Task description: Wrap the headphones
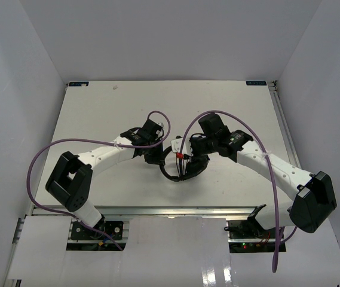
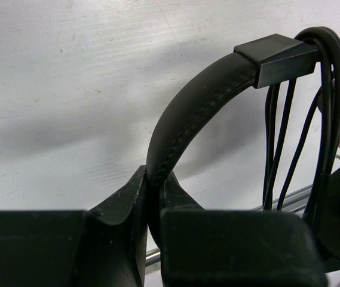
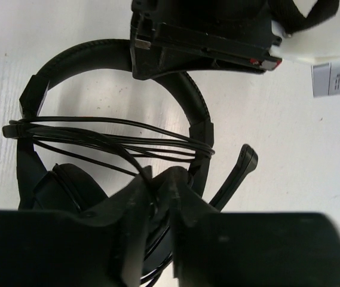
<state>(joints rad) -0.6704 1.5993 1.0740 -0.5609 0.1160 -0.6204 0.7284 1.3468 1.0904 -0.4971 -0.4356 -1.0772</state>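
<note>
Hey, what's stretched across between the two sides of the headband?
Several turns of the thin black cord cross that gap, wound around both sides of the headband. The right wrist view shows it.

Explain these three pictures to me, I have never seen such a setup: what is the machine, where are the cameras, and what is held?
Two robot arms stand bolted at the near edge of a white table. One picture looks down from above; the other two come from a camera on each wrist. Between the arms are black headphones. The left gripper is shut on the headband. The thin cord is looped several times across the band. The right gripper has its jaws nearly together at the cord; whether it pinches it is unclear.
</note>
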